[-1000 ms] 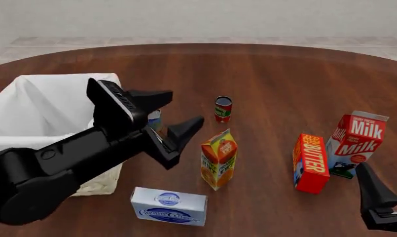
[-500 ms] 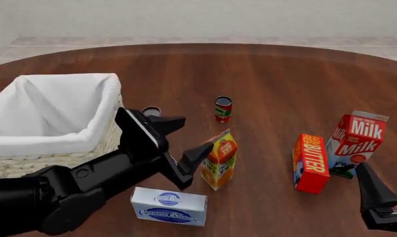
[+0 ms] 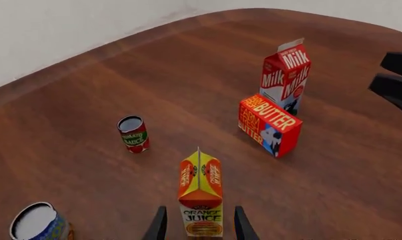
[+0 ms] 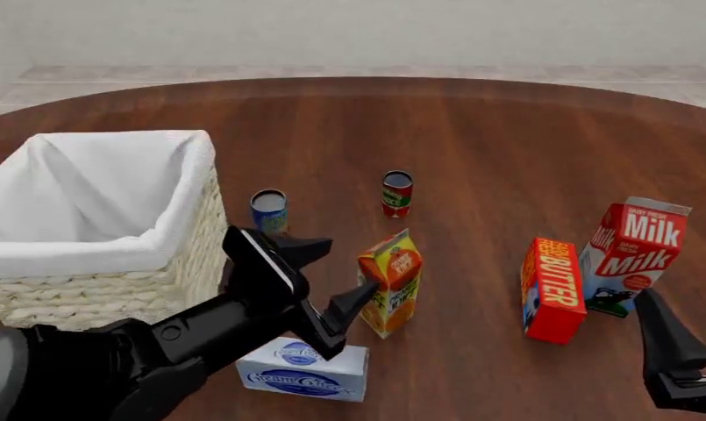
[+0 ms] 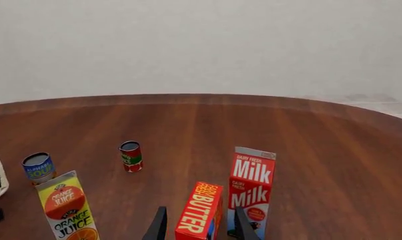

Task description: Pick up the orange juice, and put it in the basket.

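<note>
Half a second on, the left gripper [image 4: 327,287] has dropped lower and closer, its jaws apart but still short of the orange juice [image 4: 389,282], which stands upright on the table right of the basket [image 4: 188,237].

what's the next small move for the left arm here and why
Probably ease the left gripper a little further forward around the orange juice, then close. Its jaws are open, and in the left wrist view the carton stands upright, lined up between the fingertips but not yet clamped. The basket waits just to the left for the drop.
</note>
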{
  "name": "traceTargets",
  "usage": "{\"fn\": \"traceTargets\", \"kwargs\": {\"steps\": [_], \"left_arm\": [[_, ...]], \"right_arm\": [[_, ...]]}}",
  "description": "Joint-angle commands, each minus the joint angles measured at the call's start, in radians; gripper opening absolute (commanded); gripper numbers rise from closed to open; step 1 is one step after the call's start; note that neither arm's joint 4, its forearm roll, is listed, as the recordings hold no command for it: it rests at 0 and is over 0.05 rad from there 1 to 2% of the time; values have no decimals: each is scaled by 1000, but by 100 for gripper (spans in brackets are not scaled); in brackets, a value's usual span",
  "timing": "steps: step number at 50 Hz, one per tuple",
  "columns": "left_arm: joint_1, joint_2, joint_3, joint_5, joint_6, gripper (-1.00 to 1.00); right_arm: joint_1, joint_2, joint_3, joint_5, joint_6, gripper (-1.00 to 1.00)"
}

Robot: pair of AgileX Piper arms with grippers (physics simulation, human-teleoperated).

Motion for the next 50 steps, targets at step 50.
{"fn": "traceTargets", "kwargs": {"steps": [50], "left_arm": [[0, 221, -70, -77, -21, 100]], "right_arm": [[-3, 14, 0, -7, 6, 100]]}}
